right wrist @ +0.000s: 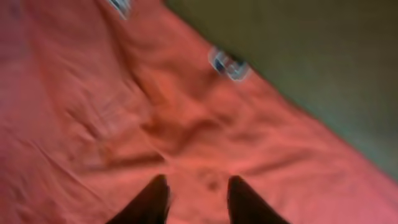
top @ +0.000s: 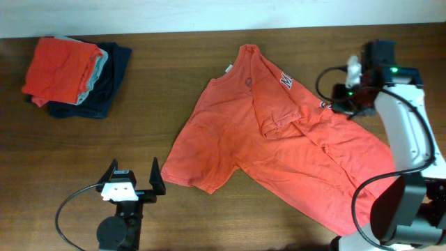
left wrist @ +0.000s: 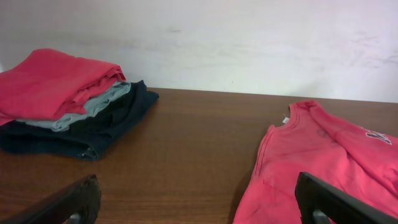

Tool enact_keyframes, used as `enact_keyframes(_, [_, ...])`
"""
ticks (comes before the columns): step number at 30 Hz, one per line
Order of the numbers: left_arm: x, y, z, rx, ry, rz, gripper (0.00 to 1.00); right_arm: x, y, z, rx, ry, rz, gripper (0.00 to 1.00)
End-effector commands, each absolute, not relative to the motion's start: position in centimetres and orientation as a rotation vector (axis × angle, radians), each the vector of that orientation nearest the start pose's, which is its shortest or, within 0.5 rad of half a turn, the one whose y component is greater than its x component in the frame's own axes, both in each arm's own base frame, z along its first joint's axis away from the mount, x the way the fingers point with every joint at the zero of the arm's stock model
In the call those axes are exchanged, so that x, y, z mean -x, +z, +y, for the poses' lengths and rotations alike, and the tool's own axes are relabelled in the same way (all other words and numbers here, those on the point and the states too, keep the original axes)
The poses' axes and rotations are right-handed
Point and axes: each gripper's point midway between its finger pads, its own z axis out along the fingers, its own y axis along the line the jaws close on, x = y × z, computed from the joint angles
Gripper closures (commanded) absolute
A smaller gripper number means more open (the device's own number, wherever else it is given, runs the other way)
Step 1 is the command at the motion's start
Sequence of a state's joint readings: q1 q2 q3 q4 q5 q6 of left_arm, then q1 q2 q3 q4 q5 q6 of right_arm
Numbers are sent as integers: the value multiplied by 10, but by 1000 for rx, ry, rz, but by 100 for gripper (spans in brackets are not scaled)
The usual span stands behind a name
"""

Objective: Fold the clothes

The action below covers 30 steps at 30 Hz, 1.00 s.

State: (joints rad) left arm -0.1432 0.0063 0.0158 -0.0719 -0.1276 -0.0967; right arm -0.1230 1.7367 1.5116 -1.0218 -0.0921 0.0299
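Brown table (top: 209, 56). The big orange-red T-shirt (top: 230, 139) sprawls from centre to 4 o'clock, one sleeve flopped inward, so probably mid-fold. Pile (top: 104, 87) at 10 o'clock has a folded orange tee (top: 59, 66) on top. No bins anywhere. Right gripper (right wrist: 198, 183) is narrow above the shirt's 3 o'clock edge, holding nothing. Left gripper (top: 134, 174) gapes wide at 7 o'clock, off the cloth.
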Motion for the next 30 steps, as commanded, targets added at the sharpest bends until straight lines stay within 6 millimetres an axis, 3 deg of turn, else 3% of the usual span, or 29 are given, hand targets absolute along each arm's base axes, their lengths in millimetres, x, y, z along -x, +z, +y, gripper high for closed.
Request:
enact_keyframes(1, [-245,159,-15,39,-75,1638,0,-404,133,-17,-126,141,2798,52])
enact_keyframes(5, [-245,159,-15,39,-75,1638,1,-417,102,3,-46,302,2826,49])
enact_keyframes(9, [-245,159,-15,39,-75,1638,0,-426,60,14,22,401,2871,56])
enact_keyframes(14, [-245,159,-15,39,-75,1638,0,-436,33,39,156,619,2830,57])
enact_keyframes(24, [-245,159,-15,39,-75,1638,1,-446,28,39,171,614,2795,57])
enact_keyframes(30, [-245,159,-15,39,-75,1638,1,-445,28,39,169,616,2800,69])
